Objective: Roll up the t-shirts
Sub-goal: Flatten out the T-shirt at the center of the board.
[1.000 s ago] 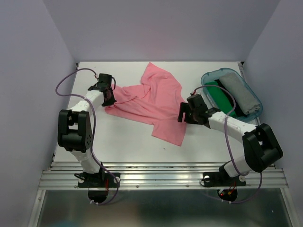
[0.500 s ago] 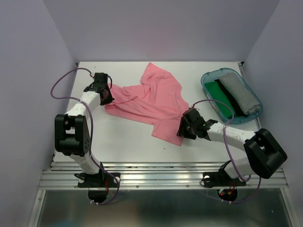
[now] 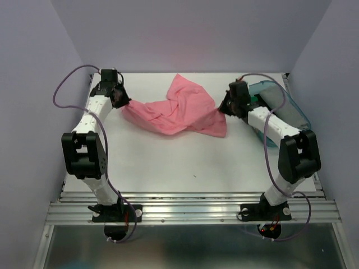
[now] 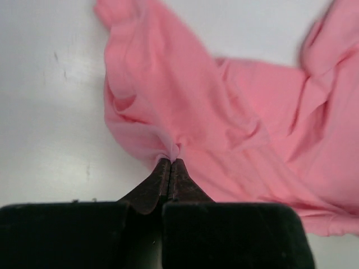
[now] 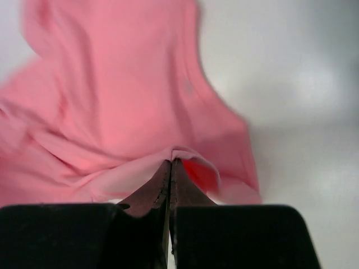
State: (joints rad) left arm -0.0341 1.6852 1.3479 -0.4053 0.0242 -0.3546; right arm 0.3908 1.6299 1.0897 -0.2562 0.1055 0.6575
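Cloth, thin and limp: the salmon-pink t-shirt [image 3: 178, 111] sits bunched across the upper middle of the top view on the white counter [image 3: 185, 162], creased into loose folds between two pinch points. It looks light and soft with no stiffness of its own, so it should drape, wrinkle and slide over the smooth surface rather than keep a shape. A hem or corner seems the best place to take hold; a pinch on one loose fold may carry only a single layer. The left tool [image 3: 120, 100], upper left, is closed on a gathered tuck at the shirt's left end. The right tool [image 3: 224, 109], right of centre, is closed on the edge at its right end. Both wrist views show cloth nipped at the tips. A teal tub [image 3: 297, 115] stands at the upper right, partly behind the right arm.
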